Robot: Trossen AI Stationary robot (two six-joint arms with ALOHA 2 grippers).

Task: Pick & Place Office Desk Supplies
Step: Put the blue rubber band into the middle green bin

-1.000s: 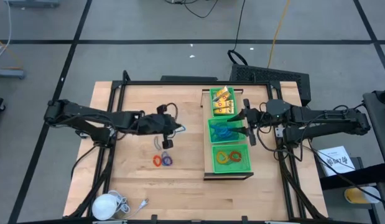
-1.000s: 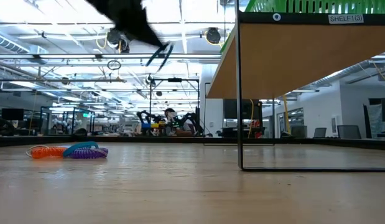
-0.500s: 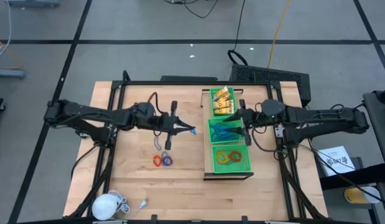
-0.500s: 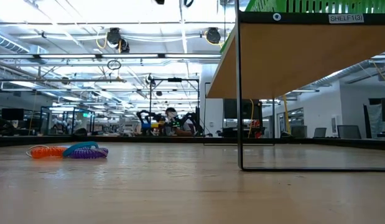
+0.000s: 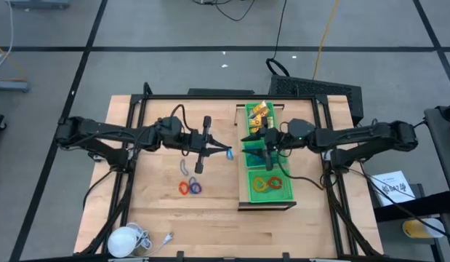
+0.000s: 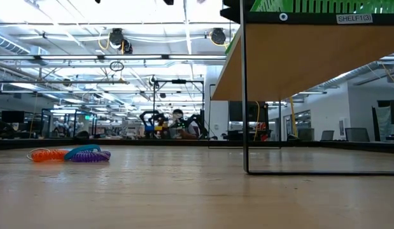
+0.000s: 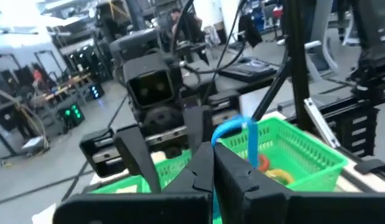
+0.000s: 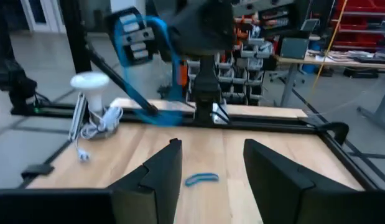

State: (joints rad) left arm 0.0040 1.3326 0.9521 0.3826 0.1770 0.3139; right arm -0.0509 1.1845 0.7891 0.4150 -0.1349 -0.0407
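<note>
My left gripper [image 5: 212,151] is high over the table's middle, shut on a thin blue ring [image 7: 240,130], just left of the green mesh trays [image 5: 291,191]. My right gripper [image 5: 264,144] hangs open over the trays' left side and faces the left gripper; its fingers [image 8: 160,169] are empty. The trays hold yellow packets [image 5: 259,116], blue clips [image 5: 258,154] and rings [image 5: 268,183]. An orange ring [image 5: 183,188], a purple ring [image 5: 196,188] and another blue ring [image 8: 201,179] lie flat on the table. My left gripper pinches the thin blue ring between its two shut fingertips [image 7: 201,165]. The fingers point roughly level toward the table's right side. The ring's free loop [image 5: 225,153] sticks out past the fingertips, lifted clear of the table.
The trays sit on a raised wooden shelf with thin black legs [image 6: 246,95]. A white round object with a cord [image 5: 125,238] rests at the table's near left corner. A black frame [image 5: 195,96] borders the table. Bare wood lies near the rings.
My left gripper has risen out of the low view and moved right toward the trays, turning its fingers from downward to level while carrying the blue ring. My right gripper has moved left across the trays toward it.
</note>
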